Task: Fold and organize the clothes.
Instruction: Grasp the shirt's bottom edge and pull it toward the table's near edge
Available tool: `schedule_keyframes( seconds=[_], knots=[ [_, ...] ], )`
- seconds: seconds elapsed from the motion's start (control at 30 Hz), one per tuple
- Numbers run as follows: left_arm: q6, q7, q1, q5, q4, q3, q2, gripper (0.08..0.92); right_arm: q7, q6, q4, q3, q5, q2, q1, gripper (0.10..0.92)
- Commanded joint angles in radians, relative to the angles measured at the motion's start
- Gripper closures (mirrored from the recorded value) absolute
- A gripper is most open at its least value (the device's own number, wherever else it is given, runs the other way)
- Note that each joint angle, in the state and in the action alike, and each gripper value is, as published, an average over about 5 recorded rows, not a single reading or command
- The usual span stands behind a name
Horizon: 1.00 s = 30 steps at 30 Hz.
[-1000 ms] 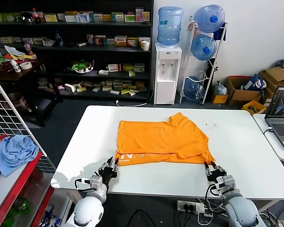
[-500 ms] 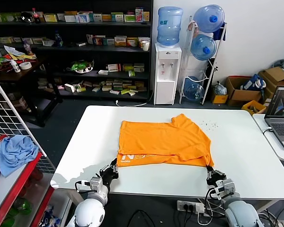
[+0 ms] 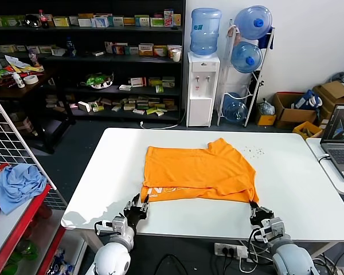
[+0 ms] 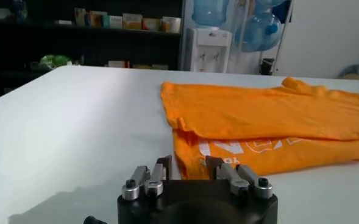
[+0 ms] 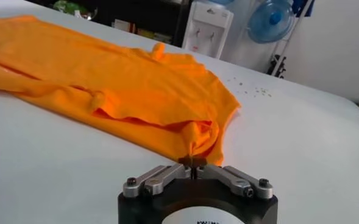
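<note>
The orange T-shirt [image 3: 198,171] lies on the white table [image 3: 298,189], folded over itself, with white lettering along its near left edge [image 4: 228,148]. My left gripper [image 3: 139,204] is at the shirt's near left corner. It is open, and the corner lies between its fingers [image 4: 188,167]. My right gripper [image 3: 253,206] is at the near right corner, shut on a pinch of the orange fabric [image 5: 192,161]. The shirt also shows in the right wrist view [image 5: 124,85].
A laptop [image 3: 341,140] sits on a side table at the right. A light blue cloth [image 3: 17,182] lies on a red rack at the left. Shelves, a water dispenser [image 3: 203,86] and boxes stand beyond the table's far edge.
My right gripper has closed on the near right corner and drawn it slightly toward me. My left gripper has opened a little wider at the near left corner.
</note>
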Motion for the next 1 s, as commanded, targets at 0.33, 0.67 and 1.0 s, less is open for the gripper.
schedule_keyframes(
  seconds=[0.33, 0.67, 1.0],
  knots=[
    [0.022, -0.009, 0.063, -0.028, -0.119, -0.001, 0.1, 0.847, 0.005, -0.019, 0.132, 0.009, 0.008, -0.076, -0.109, 0.901],
    [0.078, -0.049, 0.185, -0.035, -0.279, -0.006, 0.161, 0.9, 0.021, -0.072, 0.289, 0.056, 0.038, -0.134, -0.283, 0.901],
    [0.114, -0.064, 0.305, -0.04, -0.378, -0.023, 0.209, 0.73, 0.061, -0.183, 0.461, 0.143, 0.095, -0.166, -0.45, 0.775]
  ],
)
